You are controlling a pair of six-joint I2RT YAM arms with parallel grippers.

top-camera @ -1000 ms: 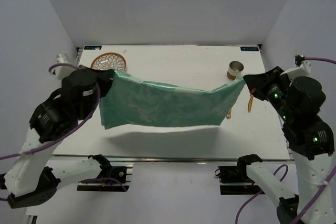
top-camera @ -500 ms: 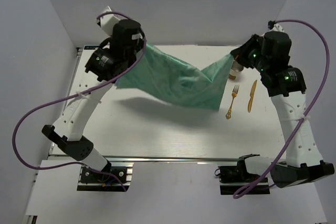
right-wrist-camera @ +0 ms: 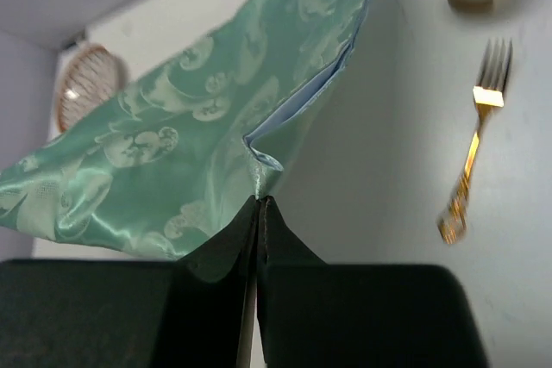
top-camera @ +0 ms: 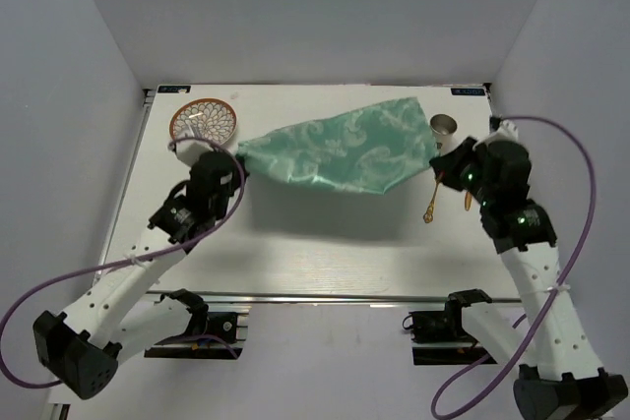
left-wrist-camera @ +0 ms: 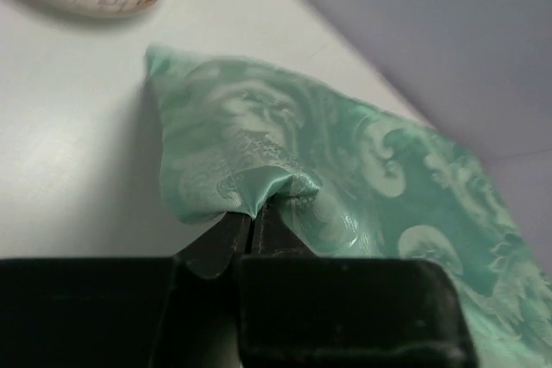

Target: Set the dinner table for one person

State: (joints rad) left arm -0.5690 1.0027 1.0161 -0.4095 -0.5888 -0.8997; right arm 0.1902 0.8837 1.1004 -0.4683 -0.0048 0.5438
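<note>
Dinner table: L pincer, R pincer pinch cloth corners, inside all edges.

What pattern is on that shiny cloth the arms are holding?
The mint-green satin cloth carries paler swirling paisley-like scrolls; the left wrist view shows it best.

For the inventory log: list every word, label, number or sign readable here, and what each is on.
Left blue label, far left corner of the table: too small to read.
Right blue label, far right corner: too small to read.
Cloth, cup, fork: no writing visible.
</note>
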